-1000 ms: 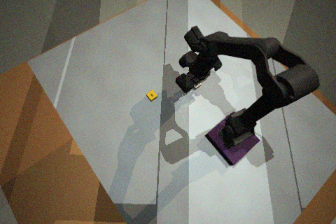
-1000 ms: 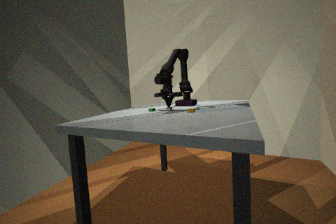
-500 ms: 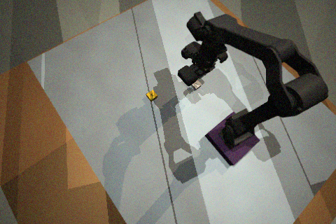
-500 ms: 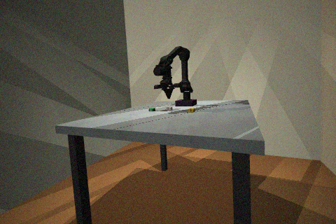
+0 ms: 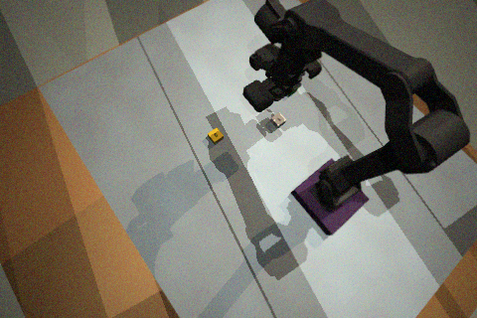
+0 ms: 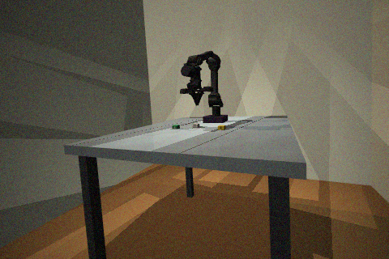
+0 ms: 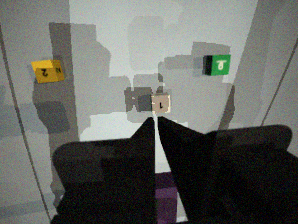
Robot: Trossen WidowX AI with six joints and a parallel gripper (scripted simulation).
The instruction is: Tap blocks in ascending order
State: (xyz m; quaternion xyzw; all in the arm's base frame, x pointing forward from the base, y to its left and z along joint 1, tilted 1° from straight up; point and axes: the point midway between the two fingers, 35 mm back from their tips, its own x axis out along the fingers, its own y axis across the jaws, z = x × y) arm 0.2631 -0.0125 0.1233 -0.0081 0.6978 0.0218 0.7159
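A pale pinkish block (image 5: 278, 119) (image 6: 196, 125) (image 7: 161, 103) shows a 1 and lies on the table just beyond the fingertips in the wrist view. A yellow block (image 5: 216, 135) (image 6: 221, 128) (image 7: 47, 72) shows a 2 and lies to the left in the wrist view. A green block (image 6: 176, 126) (image 7: 220, 65) lies to the right there; its white digit has a bar at its upper side and looks like an upside-down 9, though blurred. The arm hides it in the top view. My gripper (image 6: 197, 104) (image 7: 155, 121) is shut and empty, raised well above the blocks and touching none.
The arm's purple base (image 5: 330, 224) (image 6: 215, 119) stands on the table (image 5: 109, 104) (image 6: 243, 146). Dark bands and shadows of the arm cross the tabletop around the pale and yellow blocks.
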